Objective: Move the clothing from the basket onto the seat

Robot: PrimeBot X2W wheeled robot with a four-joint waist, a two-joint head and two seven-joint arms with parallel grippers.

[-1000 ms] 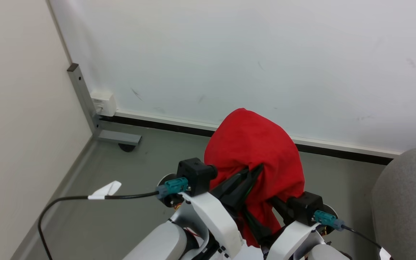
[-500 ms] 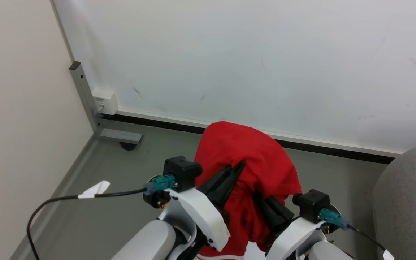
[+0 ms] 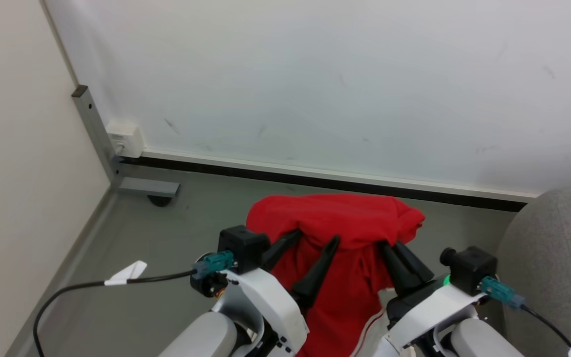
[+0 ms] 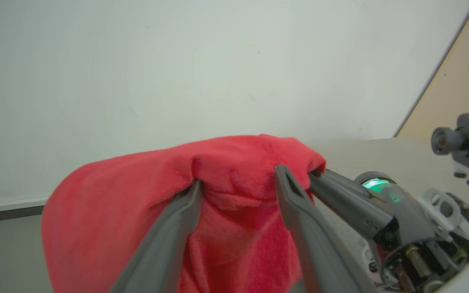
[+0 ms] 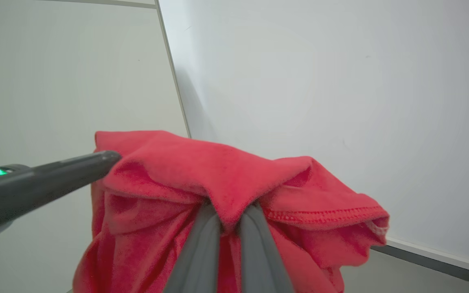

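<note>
A bright red garment of the clothing [image 3: 335,213] hangs in the air, draped across both grippers. My left gripper [image 3: 316,236] is open, its two fingers spread apart under the cloth, which rests over their tips. In the left wrist view the clothing [image 4: 116,195] lies over the spread fingers of the left gripper [image 4: 238,176]. My right gripper [image 3: 392,245] is shut on a fold at the garment's right side. The right wrist view shows the right gripper [image 5: 229,209] pinching the clothing [image 5: 202,162]. The grey seat [image 3: 553,248] stands at the right. The basket is out of view.
A white wall with a dark skirting strip [image 3: 315,181] runs across ahead. A grey metal post with a foot [image 3: 142,187] and a white socket box [image 3: 124,140] stand in the left corner. A black cable with a white tag [image 3: 127,273] trails from the left wrist over the grey floor.
The left gripper has opened and the right has shut on the garment. The arms have moved apart, so the cloth now spans flatter and lower. The camera shifted slightly.
</note>
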